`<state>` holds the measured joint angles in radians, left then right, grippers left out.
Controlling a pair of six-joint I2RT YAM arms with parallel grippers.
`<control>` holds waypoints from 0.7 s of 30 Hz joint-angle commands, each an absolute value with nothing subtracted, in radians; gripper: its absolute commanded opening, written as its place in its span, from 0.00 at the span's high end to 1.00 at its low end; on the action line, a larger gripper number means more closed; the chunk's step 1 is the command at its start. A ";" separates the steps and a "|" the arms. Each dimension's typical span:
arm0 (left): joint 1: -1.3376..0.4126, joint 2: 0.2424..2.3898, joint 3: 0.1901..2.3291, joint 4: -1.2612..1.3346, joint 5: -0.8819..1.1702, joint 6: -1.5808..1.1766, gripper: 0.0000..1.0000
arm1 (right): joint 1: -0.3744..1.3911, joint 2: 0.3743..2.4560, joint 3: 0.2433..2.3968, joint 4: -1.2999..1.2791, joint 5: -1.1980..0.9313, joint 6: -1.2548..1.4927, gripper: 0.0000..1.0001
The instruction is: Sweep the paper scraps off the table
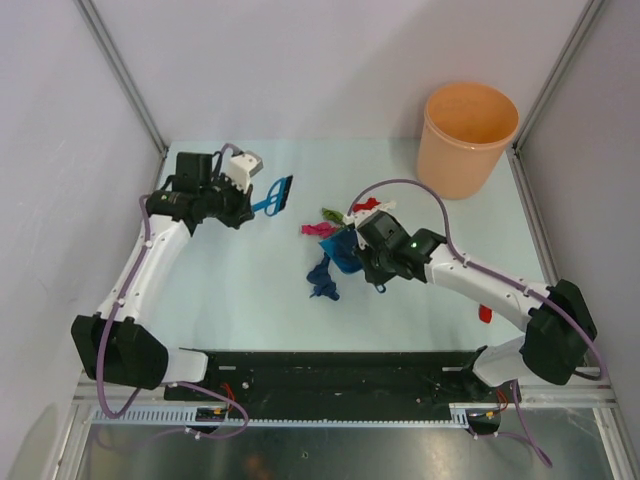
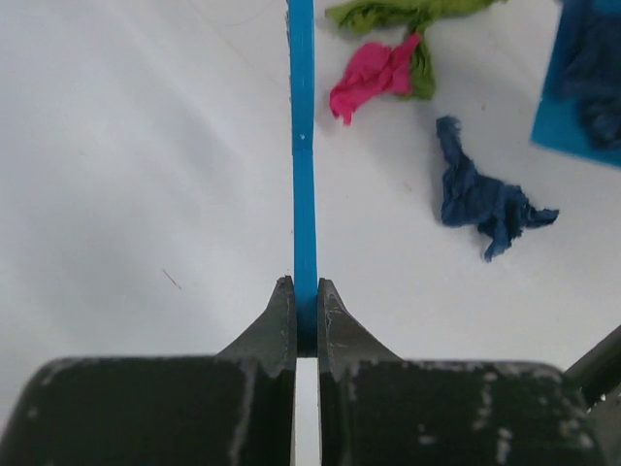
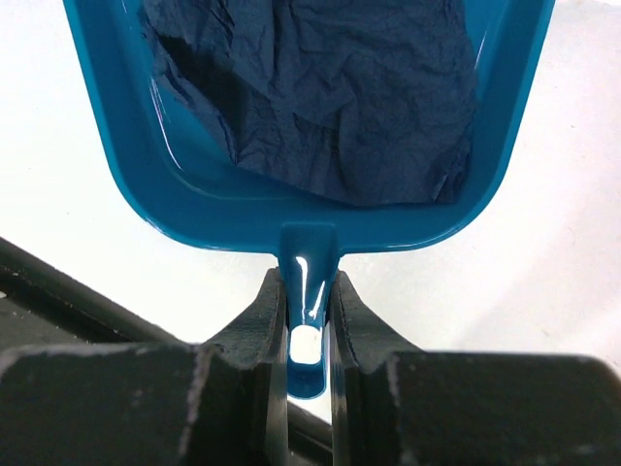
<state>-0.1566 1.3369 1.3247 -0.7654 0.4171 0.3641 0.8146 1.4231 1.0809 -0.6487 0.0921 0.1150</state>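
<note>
While brush is off the pile, scraps lie between tools

Clamped: left tool (image 2: pixel 306 291) on brush (image 2: pixel 304 146) handle, right tool (image 3: pixel 309 291) on dustpan (image 3: pixel 116 184) handle. On the bench (image 1: pixel 220 300), paper scraps (image 1: pixel 315 229) lie centre of top view, right of brush, just left of dustpan. Right arm nearer.

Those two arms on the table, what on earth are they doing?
They are cleaning the table. The left gripper is shut on the handle of a blue brush. The right gripper is shut on a blue dustpan that already holds a dark blue wad. A pink scrap, a green scrap and a dark blue scrap lie loose on the table, not yet swept in. An orange bin stands at the far right corner.
</note>
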 commanded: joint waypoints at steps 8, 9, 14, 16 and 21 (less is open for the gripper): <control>-0.161 1.247 1.097 -0.773 0.374 0.407 1.00 | 0.648 1.459 1.492 -0.952 0.215 0.046 1.00; -0.164 1.243 1.068 -0.773 0.376 0.410 1.00 | 0.620 1.472 1.565 -0.978 0.218 0.038 1.00; -0.170 1.212 1.005 -0.773 0.382 0.420 1.00 | 0.450 1.610 1.819 -1.035 0.290 -0.038 1.00; -0.173 1.201 0.989 -0.773 0.390 0.428 1.00 | 0.404 1.663 1.967 -1.060 0.322 -0.049 1.00; -0.173 1.200 0.982 -0.773 0.396 0.433 1.00 | 0.293 1.851 2.258 -1.065 0.417 -0.203 1.00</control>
